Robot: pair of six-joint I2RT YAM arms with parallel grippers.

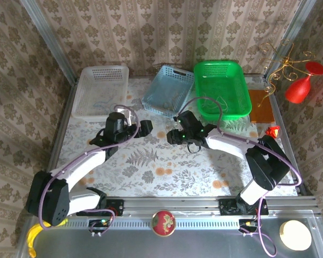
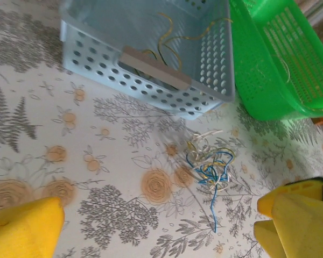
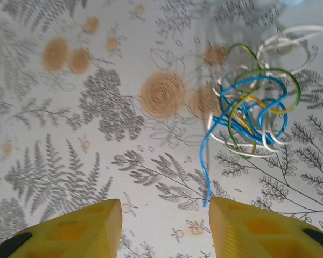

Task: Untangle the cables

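Blue-white-yellow cables (image 3: 248, 114) knotted at one o'clock of the spread, empty right gripper (image 3: 164, 207), probably lining up; left gripper (image 2: 160, 207) spread wider.

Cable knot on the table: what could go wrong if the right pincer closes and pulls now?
1. The cable knot lies off to one side of the right pincer, not between its open fingers; only the loose blue strand reaches near them. Pulling that alone might tighten the knot.
2. The strands are very thin and lie on the table, so the fingers may close without catching any.
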